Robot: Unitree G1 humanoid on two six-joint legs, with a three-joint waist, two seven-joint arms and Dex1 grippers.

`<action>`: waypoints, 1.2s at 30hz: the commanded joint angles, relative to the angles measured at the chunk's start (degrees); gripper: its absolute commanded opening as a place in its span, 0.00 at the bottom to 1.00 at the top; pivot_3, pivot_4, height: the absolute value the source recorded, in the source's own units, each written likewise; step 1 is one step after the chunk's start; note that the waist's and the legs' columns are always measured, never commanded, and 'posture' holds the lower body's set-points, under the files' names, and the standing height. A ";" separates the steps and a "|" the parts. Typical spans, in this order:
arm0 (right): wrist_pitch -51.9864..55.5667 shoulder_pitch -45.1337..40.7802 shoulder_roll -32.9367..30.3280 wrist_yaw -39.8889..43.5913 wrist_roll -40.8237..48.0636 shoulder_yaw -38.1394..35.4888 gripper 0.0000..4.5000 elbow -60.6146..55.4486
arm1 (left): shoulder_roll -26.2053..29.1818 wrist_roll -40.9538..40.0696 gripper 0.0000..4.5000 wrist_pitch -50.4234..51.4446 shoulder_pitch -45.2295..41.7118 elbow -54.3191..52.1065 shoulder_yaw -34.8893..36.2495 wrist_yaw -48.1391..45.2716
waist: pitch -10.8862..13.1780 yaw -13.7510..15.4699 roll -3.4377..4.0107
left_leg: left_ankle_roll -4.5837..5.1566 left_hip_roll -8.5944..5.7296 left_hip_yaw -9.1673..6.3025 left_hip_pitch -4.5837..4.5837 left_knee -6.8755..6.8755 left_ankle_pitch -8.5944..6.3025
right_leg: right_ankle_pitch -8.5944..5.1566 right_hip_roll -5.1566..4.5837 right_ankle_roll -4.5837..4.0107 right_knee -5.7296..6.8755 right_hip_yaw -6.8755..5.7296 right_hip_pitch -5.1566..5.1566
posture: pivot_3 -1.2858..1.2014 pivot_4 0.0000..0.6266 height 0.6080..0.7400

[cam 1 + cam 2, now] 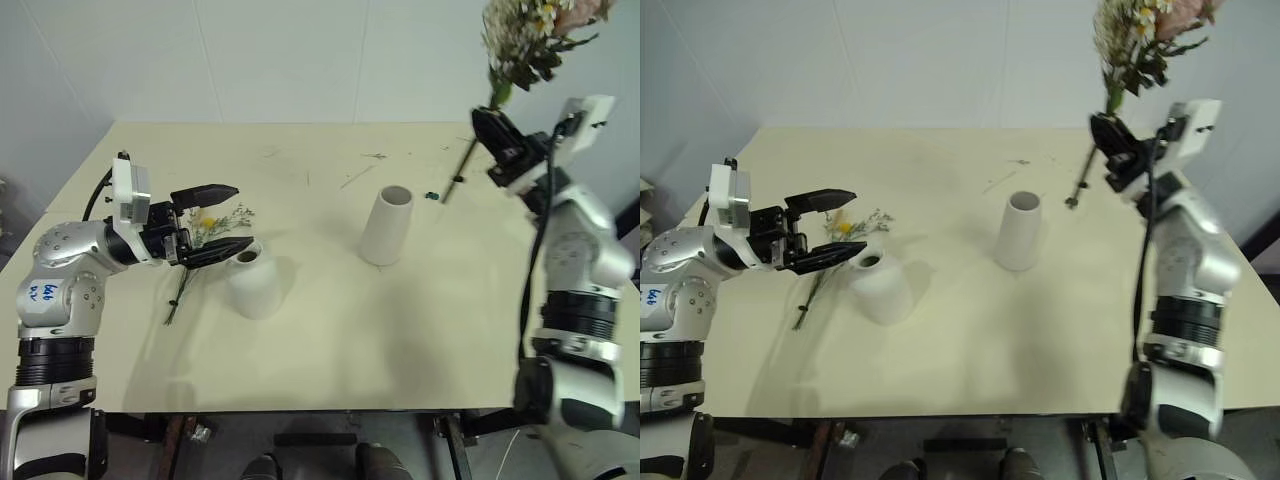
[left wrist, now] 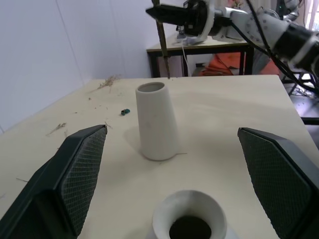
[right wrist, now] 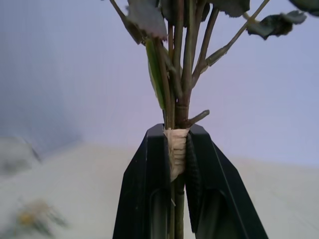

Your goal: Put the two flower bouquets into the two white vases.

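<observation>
A cream table [image 1: 330,330] stands against pale white walls [image 1: 300,50], with a second table [image 2: 209,47] beyond.

short vase [image 1: 256,283] left of tall vase [image 1: 386,226] | thin bunch [image 1: 196,252] on table [image 1: 330,340], left of short vase

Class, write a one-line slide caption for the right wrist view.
Right hand shut on the large bouquet's wrapped stems, leaves rising above.
</observation>
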 commanded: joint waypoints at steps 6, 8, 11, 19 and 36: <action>-5.48 -8.25 1.88 1.46 0.55 2.85 0.02 5.45 | -0.14 -0.67 1.00 1.46 0.50 -2.55 1.98 3.99 | 0.00 0.09 0.01 | 0.00 0.00 -0.04 -0.01 -0.01 0.02 | -0.01 0.01 -0.02 0.05 -0.01 -0.05 | 0.52 0.24 1.00; -6.59 -8.74 1.98 2.07 -0.06 3.59 0.02 7.35 | -0.26 -0.79 1.00 1.62 0.84 -3.24 2.15 4.34 | 0.00 0.08 0.02 | 0.00 0.00 -0.04 0.00 -0.01 0.02 | -0.01 0.01 -0.02 0.06 -0.01 -0.05 | 0.52 0.24 1.00; -8.83 -8.40 1.65 3.47 -1.22 4.44 0.02 11.82 | -0.42 -1.20 1.00 1.82 1.79 -4.81 2.64 5.28 | 0.00 0.07 0.01 | 0.00 0.00 -0.03 -0.01 -0.03 0.02 | -0.01 0.01 -0.02 0.05 -0.01 -0.05 | 0.52 0.24 1.00; -14.04 -6.13 1.73 6.19 -4.30 6.02 0.02 17.57 | -0.20 -1.81 1.00 1.92 3.84 -7.20 4.12 7.09 | 0.00 -0.06 0.02 | 0.01 0.00 -0.03 -0.02 -0.07 0.02 | -0.01 0.01 -0.02 0.01 -0.01 -0.06 | 0.52 0.24 1.00; -19.78 0.77 1.70 7.29 -6.51 8.18 1.00 11.80 | 0.78 0.42 1.00 0.32 3.31 -5.60 3.97 8.51 | 0.00 0.03 0.02 | -0.01 0.00 -0.04 0.01 -0.06 0.03 | -0.01 0.01 -0.03 0.01 -0.01 -0.05 | 0.52 0.24 1.00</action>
